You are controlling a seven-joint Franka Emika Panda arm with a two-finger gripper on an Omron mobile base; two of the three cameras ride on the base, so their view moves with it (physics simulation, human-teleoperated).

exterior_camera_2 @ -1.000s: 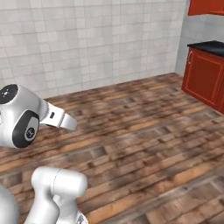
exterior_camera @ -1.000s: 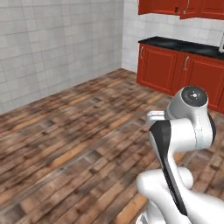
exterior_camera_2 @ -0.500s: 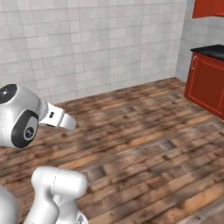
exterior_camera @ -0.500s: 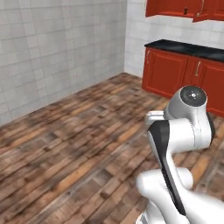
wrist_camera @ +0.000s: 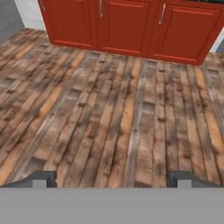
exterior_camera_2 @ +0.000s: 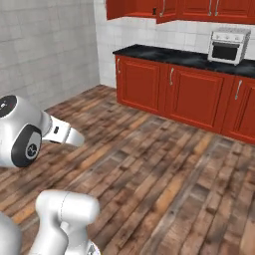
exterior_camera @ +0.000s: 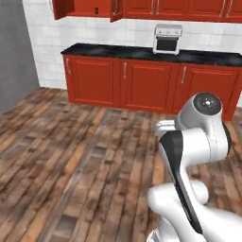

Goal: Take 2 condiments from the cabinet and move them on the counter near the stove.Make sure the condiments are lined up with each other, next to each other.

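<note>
The whole picture has swung since a moment ago, so the base has turned: then the red base cabinets sat off at the right edge, and now they run straight across ahead of the robot. The arm is folded up the same way as before. The black counter (exterior_camera: 142, 51) lies on top of the red base cabinets (exterior_camera: 142, 85), and a small white and steel toaster oven (exterior_camera: 168, 38) stands on the counter, right of its middle. Above the counter's left end hangs the red wall cabinet (exterior_camera: 82, 7) with a door standing open. Inside it, something small and dark (exterior_camera: 96, 10) sits on the shelf, too small to tell what it is. Wooden floor (exterior_camera: 71, 160) lies between the robot and the base cabinets, with nothing on it. The right base view also shows a grey tiled side wall (exterior_camera_2: 45, 50) to the left of the counter. The hand view looks down at the floor and the feet of the base cabinets. The gripper (wrist_camera: 112, 179) shows two dark fingertips (wrist_camera: 41, 178) far apart, holding nothing.
</note>
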